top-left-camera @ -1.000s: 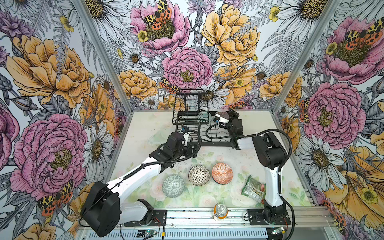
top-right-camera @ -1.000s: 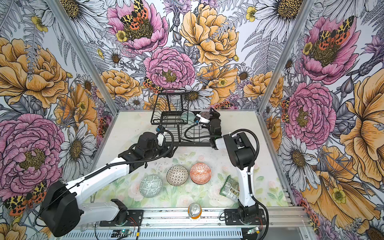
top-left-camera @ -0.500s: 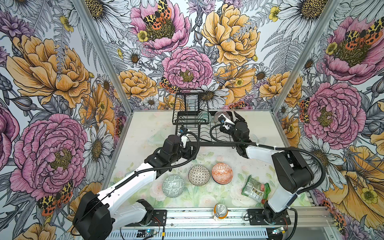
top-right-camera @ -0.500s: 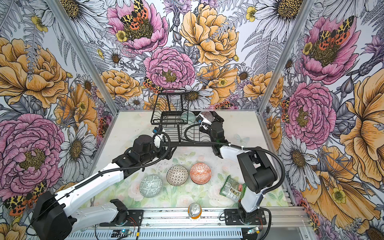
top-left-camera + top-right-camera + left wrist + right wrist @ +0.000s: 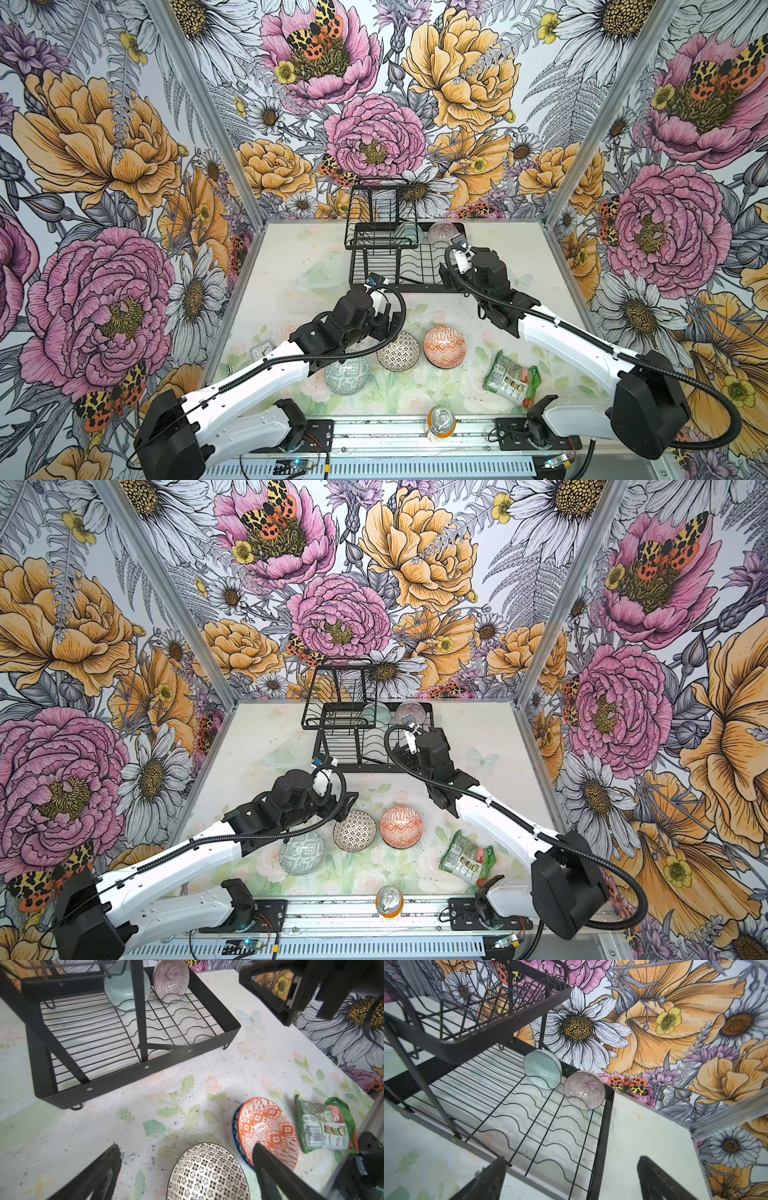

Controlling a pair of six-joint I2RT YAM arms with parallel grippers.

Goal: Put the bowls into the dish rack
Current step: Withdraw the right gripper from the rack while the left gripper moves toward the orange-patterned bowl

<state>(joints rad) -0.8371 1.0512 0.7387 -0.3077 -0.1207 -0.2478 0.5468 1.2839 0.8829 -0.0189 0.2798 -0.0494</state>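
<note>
- The black wire dish rack (image 5: 116,1078) holds two bowls on edge in the far slots of its lower tier: the pale teal bowl (image 5: 543,1069) and, just beside it, the pink-striped bowl (image 5: 584,1089).
- In front of the rack sit the grey-green maze bowl (image 5: 347,376), the black-white lattice bowl (image 5: 398,351) and the orange-white bowl (image 5: 444,346), the last nested in a blue-patterned bowl (image 5: 233,1124).
- The left gripper (image 5: 187,1146) hangs above the lattice bowl, jaws spread and empty.
- The right gripper (image 5: 571,1158) hovers over the rack's right end, jaws spread and empty.
- The green snack packet (image 5: 513,376) lies to the right of the orange-white bowl; its print is too small to read.

Glossy glazed ceramic bowls (image 5: 268,1132); matt black metal dish rack (image 5: 133,1073).
</note>
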